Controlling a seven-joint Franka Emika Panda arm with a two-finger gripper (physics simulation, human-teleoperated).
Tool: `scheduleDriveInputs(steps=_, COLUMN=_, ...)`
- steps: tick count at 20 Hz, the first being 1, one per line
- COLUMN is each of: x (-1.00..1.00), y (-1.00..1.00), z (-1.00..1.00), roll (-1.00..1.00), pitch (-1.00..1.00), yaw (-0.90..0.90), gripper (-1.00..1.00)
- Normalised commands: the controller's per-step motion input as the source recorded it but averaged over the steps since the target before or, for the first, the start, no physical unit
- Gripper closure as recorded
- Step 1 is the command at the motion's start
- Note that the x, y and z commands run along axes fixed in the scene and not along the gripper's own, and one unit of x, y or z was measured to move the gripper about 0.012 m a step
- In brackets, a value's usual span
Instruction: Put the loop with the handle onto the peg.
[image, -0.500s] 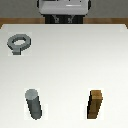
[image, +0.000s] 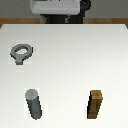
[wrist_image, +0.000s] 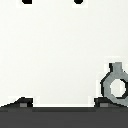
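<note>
- Wrist view shows only two dark fingertip stubs low in the picture above a dark band of the robot's own body; they stand far apart with bare table between them, so the gripper reads as spread wide and holds nothing.
- Just beside one of those tips lies the loop with the handle, flat on the table, outside the gap between the fingers and not touching them as far as I can tell.
- In the exterior view the loop with the handle rests near the table's edge on the exterior view's left, handle pointing toward the near edge, well apart from everything else.
- The peg stands upright close to the near edge, on the same side as the ring, with nothing on it.
- A brown wooden block stands upright near the near edge toward the exterior view's right, well apart from the peg.
- Progress, as I judge it: nothing is done. The ring is not grasped; picking it up, carrying it over the peg and lowering the hole onto it all remain.
- Hard to make out: the exterior view shows the hand only in part, in front of the robot base at the top and cut off by the frame, so its height above the table is unclear.
</note>
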Motion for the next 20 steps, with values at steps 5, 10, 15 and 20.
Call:
scheduleDriveInputs(steps=5, x=0.00, y=-1.00, z=0.00, roll=0.00, pitch=0.00, yaw=0.00, gripper=-1.00)
scheduleDriveInputs(steps=10, x=0.00, y=-1.00, z=0.00, roll=0.00, pitch=0.00, yaw=0.00, gripper=-1.00)
scheduleDriveInputs(steps=15, x=0.27, y=-0.40, z=0.00, roll=0.00, pitch=0.00, yaw=0.00, gripper=-1.00)
scheduleDriveInputs(steps=20, x=0.80, y=0.00, z=0.00, roll=0.00, pitch=0.00, yaw=0.00, gripper=-1.00)
